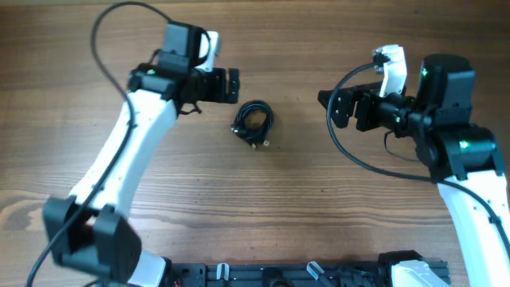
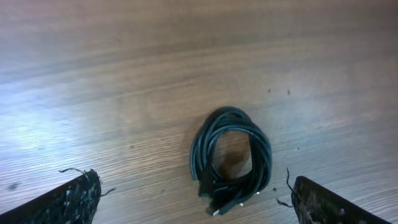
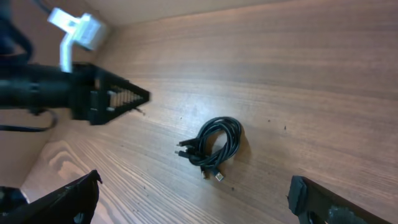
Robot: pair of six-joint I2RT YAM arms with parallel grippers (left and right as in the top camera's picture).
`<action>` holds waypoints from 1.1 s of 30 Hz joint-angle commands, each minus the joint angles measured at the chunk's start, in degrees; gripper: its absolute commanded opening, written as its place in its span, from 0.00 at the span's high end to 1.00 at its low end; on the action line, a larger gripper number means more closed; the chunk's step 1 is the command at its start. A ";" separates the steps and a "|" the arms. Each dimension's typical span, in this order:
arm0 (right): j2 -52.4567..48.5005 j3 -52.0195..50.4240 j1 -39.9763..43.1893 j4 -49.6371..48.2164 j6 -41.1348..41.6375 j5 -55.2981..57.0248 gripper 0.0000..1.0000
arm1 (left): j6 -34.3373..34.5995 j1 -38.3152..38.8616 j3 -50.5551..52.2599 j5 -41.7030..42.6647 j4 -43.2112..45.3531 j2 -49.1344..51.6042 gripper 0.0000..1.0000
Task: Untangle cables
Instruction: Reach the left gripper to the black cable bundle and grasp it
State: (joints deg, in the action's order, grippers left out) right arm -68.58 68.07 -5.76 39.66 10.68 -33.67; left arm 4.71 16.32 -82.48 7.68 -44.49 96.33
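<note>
While cables (image 1: 253,124) lie bundled between them, both end effectors (image 1: 235,85) (image 1: 328,108) gape wide, empty.

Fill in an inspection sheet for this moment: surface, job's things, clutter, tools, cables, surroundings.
Surface: wooden table, plain wood grain.
Job's things: cable bundle, one small black coil, knotted together, plugs sticking out at one side, lying between the two arms.
Clutter: nothing seen.
Tools: left tool open, holding nothing, apart from the bundle; right tool open, holding nothing, also apart from it.
Cables: arm wiring, thick black leads looping off both arms, not touching the bundle.
Surroundings: black rail along the table's near edge, between the arm bases.
</note>
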 commanded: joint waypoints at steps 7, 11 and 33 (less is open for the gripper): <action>-5.64 1.22 -0.17 -0.59 2.84 -2.03 0.00 | -1.31 1.66 -1.05 4.42 4.07 11.89 0.00; -6.95 1.20 -0.17 -0.39 2.82 -2.03 0.00 | -1.55 2.84 -1.05 3.17 4.68 15.37 0.00; -7.72 1.18 -0.17 -0.55 2.86 -1.79 0.00 | -3.02 5.81 0.28 -1.62 9.20 21.14 0.07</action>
State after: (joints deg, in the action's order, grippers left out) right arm -75.22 68.07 -5.76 39.40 13.17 -34.50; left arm 2.98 22.17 -82.52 9.98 -35.18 116.79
